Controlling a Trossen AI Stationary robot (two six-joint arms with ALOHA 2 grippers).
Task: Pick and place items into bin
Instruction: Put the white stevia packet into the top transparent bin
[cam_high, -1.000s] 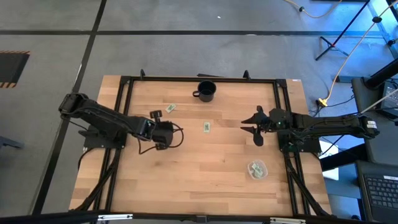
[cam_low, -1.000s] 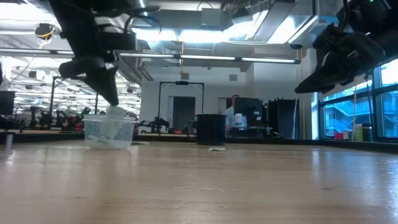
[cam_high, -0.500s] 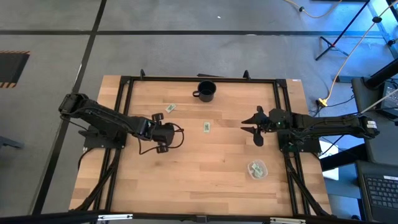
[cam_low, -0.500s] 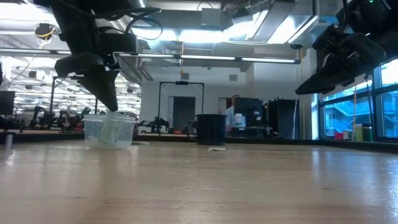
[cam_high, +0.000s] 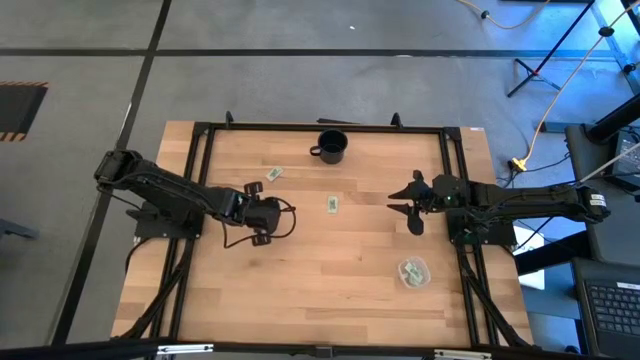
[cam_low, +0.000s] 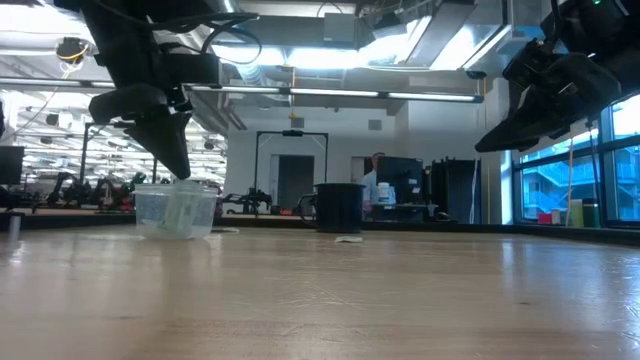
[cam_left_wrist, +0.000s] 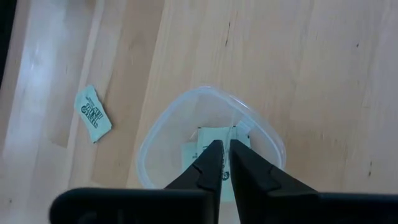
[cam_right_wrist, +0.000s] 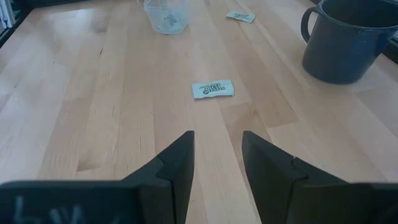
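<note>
Left pincer (cam_left_wrist: 222, 144) hangs over the clear plastic bin (cam_left_wrist: 149, 140) at centre-left of the high view. Its fingers stand almost together with a slit between them. At least two green-and-white packets show inside the bin behind the tips; whether the tips grip one cannot be told.

The nearest loose packet (cam_high: 273, 174) lies flat on the table just beside the bin, toward the top of the frame, its long axis slanted. The left arm is plainly nearer. Right of that stands the black mug (cam_high: 330, 147), apart from any path. Another packet (cam_high: 332, 205) lies mid-frame between the arms, squarely ahead of the right pincer (cam_right_wrist: 217, 134), which is parted and empty. Lower right sits another clear container (cam_high: 413, 272) with green-and-white contents.
</note>
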